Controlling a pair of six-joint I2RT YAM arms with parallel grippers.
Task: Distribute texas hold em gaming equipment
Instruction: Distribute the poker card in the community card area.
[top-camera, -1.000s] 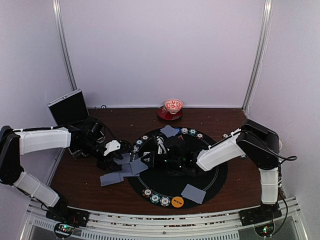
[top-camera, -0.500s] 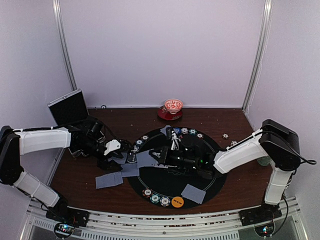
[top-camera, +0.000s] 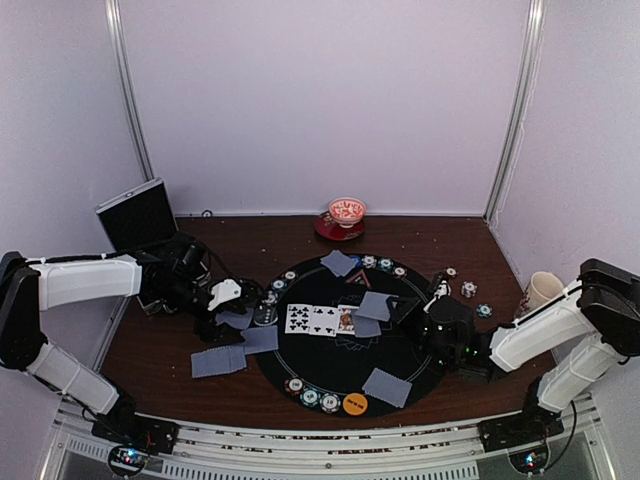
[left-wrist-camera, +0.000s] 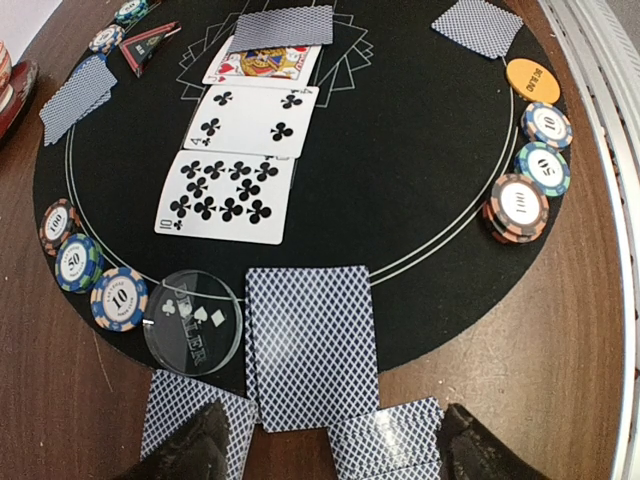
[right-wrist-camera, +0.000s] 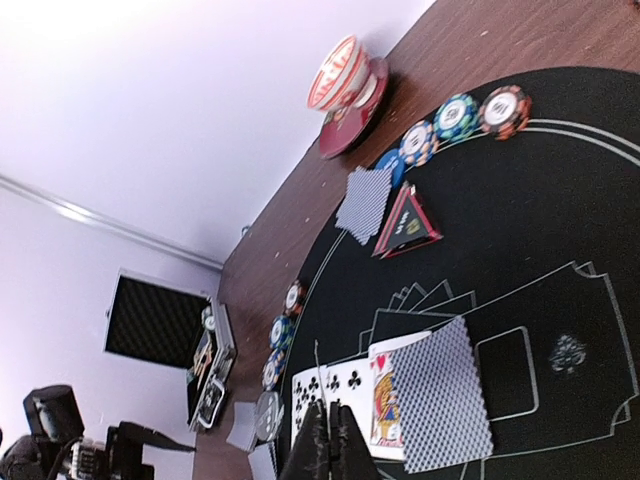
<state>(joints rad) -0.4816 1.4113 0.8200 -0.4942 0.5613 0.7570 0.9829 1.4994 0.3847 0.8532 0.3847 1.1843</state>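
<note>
Three face-up cards (top-camera: 320, 320) lie in a row mid-mat: ten of clubs (left-wrist-camera: 228, 197), another club card (left-wrist-camera: 255, 120) and a king of hearts (right-wrist-camera: 383, 400) half under a face-down card (right-wrist-camera: 445, 395). My left gripper (left-wrist-camera: 330, 460) is open low over face-down grey-blue cards (left-wrist-camera: 310, 345) at the mat's left edge, next to a clear dealer disc (left-wrist-camera: 192, 320). My right gripper (right-wrist-camera: 325, 425) is shut on one card (right-wrist-camera: 318, 365), seen edge-on, above the mat's right side (top-camera: 415, 308). Chip stacks (left-wrist-camera: 515, 208) and an orange disc (left-wrist-camera: 532, 80) line the near rim.
The black mat (top-camera: 400, 350) covers the table's middle. A red-and-white bowl on a saucer (top-camera: 347, 212) stands at the back. An open chip case (top-camera: 138, 215) is at back left. A paper cup (top-camera: 540, 292) and loose chips (top-camera: 460, 287) are at right.
My right arm has pulled back from the mat's left to its right side, uncovering the three face-up cards in the middle. The left gripper has barely moved.
</note>
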